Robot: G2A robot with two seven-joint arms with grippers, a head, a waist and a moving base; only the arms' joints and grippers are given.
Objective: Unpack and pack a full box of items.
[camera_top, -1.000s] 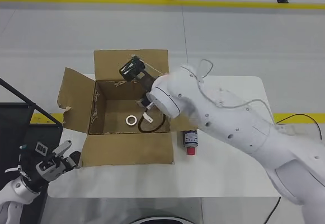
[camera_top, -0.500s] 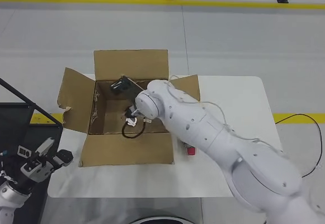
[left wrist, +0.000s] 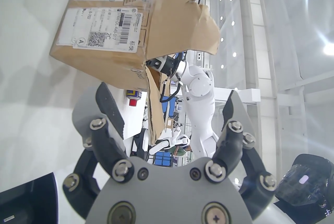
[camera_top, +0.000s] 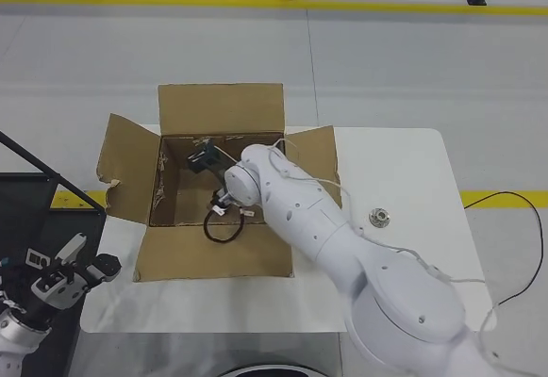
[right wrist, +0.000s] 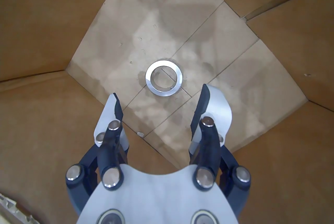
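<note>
Top view: metal part (camera_top: 379,217) on table (camera_top: 415,283) near box (camera_top: 217,251).

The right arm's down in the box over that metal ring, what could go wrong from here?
The ring lies flat on the box floor, so the right gripper, jaws open over it, may slip off its thin rim or dig into cardboard. The black cable looped at the right arm's wrist might snag a wall on withdrawal.
</note>
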